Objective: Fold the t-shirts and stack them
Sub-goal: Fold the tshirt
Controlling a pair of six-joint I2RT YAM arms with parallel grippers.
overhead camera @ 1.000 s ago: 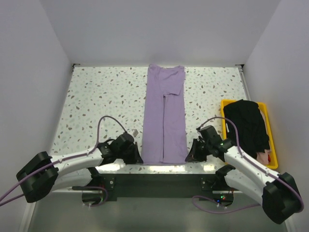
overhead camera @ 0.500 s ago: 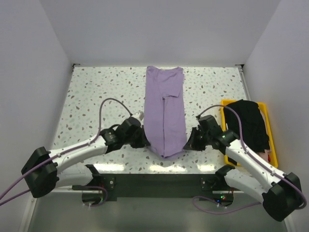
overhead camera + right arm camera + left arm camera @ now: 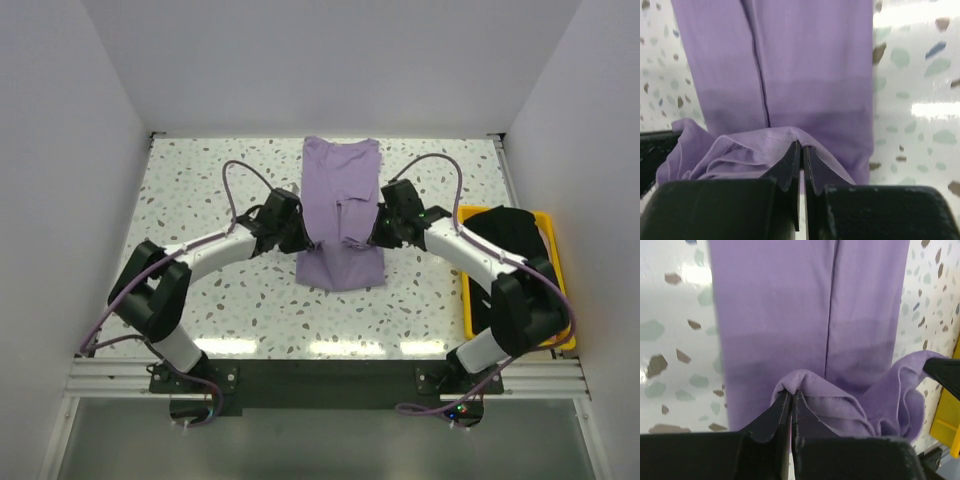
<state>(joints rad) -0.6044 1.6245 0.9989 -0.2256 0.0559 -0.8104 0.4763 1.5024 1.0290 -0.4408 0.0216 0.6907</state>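
Right now the left gripper (image 3: 300,238) is clamped tight on the left corner of the lavender tee (image 3: 340,185), at its near hem. The right gripper (image 3: 375,235) pinches the right corner. The hem is held bunched over the tee's middle. The tee lies mid-table (image 3: 200,190) as a narrow strip reaching the far edge. The black tee (image 3: 515,255) is heaped in the bin (image 3: 468,300) on the right.

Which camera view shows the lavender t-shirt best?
The top external view: the lavender t-shirt shows in full, its near end lifted over itself. Each wrist view shows only a stretch of cloth and the pinched edge.
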